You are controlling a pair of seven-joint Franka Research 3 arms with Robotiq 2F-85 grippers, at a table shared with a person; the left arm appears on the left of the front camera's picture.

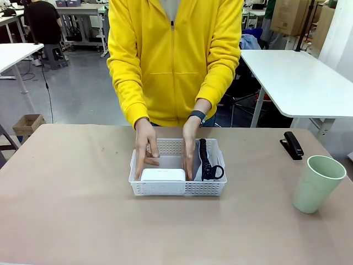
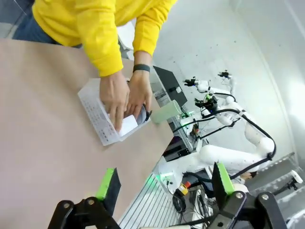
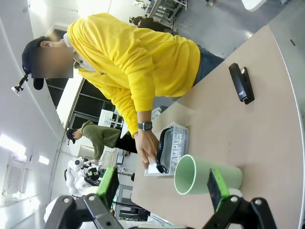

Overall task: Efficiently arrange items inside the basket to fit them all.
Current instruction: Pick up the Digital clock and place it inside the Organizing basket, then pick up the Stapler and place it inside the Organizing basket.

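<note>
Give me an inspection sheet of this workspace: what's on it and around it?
surface: brown table, carrying the job's things.
job's things: white basket mid-table holds a white box at its near wall and a pouch on edge along its right side; stapler and green cup sit outside, far right.
person: hands inside the basket, at the box.
clutter: nothing seen.
grippers: left gripper and right gripper open, empty, away from the basket.
cables: a black cable hangs in the background.
surroundings: white tables; a carton on the floor.

Bright even light, wide-angle wrist distortion
</note>
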